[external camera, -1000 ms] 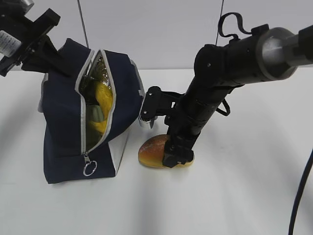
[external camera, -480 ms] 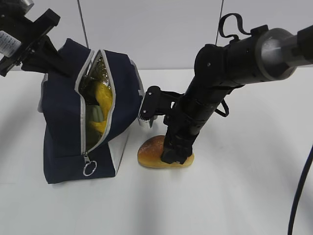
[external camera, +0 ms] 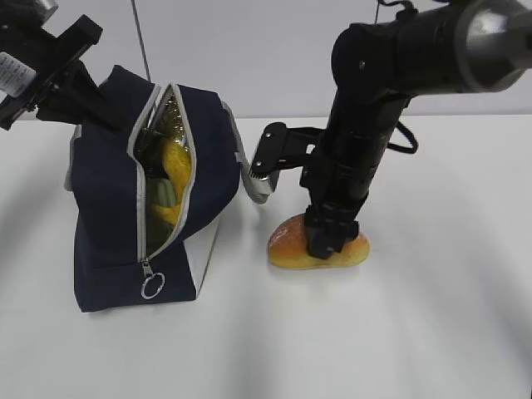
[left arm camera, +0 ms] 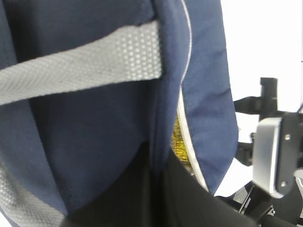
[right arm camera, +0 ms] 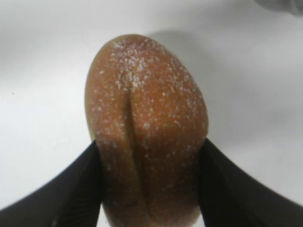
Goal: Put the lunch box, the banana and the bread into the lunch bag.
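Observation:
The navy lunch bag [external camera: 108, 224] stands at the left, its zipper open and its mouth gaping. The yellow banana [external camera: 176, 170] shows inside, with a grey-green piece of the lunch box [external camera: 164, 194] beside it. My left gripper [external camera: 83, 104] is shut on the bag's upper rear edge; the left wrist view shows its dark jaws pinching the fabric [left arm camera: 158, 161]. My right gripper [external camera: 328, 241] is shut on the golden-brown bread [external camera: 291, 247], right of the bag. In the right wrist view the black fingers [right arm camera: 75, 189] press both sides of the bread [right arm camera: 147, 109].
The right arm's wrist camera block [external camera: 270, 158] hangs close to the bag's right side. A grey strap handle [left arm camera: 80, 71] crosses the bag. The zipper's ring pull [external camera: 152, 287] hangs at the bag's front. White table [external camera: 416, 332] spreads to the front and right.
My right gripper has moved to the right, away from the bag, carrying the bread with it, and the arm stands more upright. The left gripper and the bag have not moved.

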Action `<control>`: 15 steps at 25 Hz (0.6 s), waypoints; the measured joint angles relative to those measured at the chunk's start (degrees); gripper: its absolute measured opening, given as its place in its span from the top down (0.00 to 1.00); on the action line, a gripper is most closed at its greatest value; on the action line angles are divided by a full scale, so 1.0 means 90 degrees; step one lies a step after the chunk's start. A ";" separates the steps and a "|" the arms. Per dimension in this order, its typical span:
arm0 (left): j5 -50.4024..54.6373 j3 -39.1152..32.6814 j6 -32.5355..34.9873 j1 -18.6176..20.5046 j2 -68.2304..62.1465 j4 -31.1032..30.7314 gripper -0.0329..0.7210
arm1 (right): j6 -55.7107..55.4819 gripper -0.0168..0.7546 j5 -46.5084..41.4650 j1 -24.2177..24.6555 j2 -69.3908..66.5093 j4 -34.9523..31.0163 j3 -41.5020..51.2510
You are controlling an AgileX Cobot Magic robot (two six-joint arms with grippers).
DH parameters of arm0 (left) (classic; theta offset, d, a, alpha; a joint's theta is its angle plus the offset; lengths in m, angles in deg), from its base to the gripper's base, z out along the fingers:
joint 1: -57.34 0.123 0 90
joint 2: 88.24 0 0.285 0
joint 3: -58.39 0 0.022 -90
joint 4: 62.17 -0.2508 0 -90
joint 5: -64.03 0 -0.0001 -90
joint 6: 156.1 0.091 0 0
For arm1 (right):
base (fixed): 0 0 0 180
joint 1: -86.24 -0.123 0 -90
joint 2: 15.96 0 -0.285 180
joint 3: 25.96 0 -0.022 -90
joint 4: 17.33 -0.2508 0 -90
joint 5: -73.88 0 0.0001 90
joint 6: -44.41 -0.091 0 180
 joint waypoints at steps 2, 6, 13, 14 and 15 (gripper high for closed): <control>0.0006 0.0000 0.0000 0.0000 0.0000 0.0000 0.96 | -0.0314 0.45 -0.0175 0.0058 0.0238 0.0417 0.0000; 0.0006 0.0000 0.0000 0.0000 0.0000 0.0020 0.96 | -0.0841 0.45 -0.0345 0.0144 0.0819 0.0939 0.0000; -0.0006 0.0000 0.0000 0.0000 0.0000 0.0235 0.96 | -0.1959 0.46 -0.0076 0.0169 0.1793 0.0749 -0.0098; -0.0006 0.0000 0.0000 0.0000 0.0000 0.0258 0.96 | -0.2139 0.46 -0.0031 0.0169 0.1824 0.0554 -0.0142; -0.0006 0.0000 0.0000 0.0000 0.0000 0.0275 0.96 | -0.2285 0.46 0.0059 0.0169 0.1834 0.0325 -0.0189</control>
